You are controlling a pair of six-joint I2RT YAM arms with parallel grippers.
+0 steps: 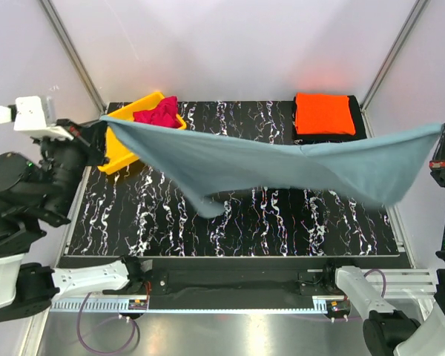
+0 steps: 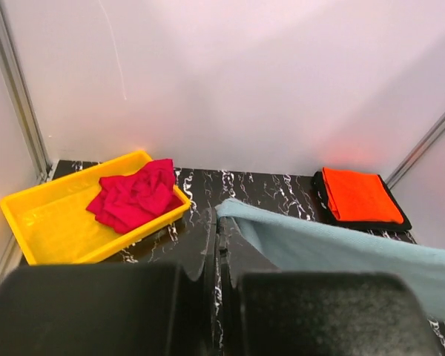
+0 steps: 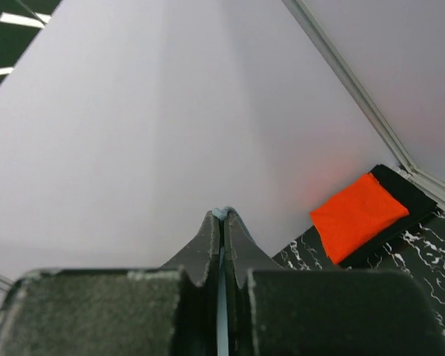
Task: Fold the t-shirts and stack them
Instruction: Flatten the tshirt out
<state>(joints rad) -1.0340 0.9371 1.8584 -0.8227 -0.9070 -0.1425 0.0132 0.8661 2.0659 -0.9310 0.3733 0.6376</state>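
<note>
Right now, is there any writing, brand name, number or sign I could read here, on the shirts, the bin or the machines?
No text can be read in any view.
The grey-blue t-shirt, orange t-shirt, crimson t-shirt and yellow bin: plain, no print or label showing.
The white strip by the arm bases: fine tick marks only; any numbers are too small to read.

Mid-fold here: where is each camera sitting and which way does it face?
Top external: fixed above and behind the bases, looking down on the table; both arms show, left gripper and right gripper holding the grey-blue shirt stretched.
Left wrist: on the left arm, facing the back wall across yellow bin, crimson shirt and orange shirt; own shut fingers below.
Right wrist: on the right arm, tilted up at the wall; own fingers pinch the grey-blue shirt.
Shared: all three show the orange shirt.
</note>
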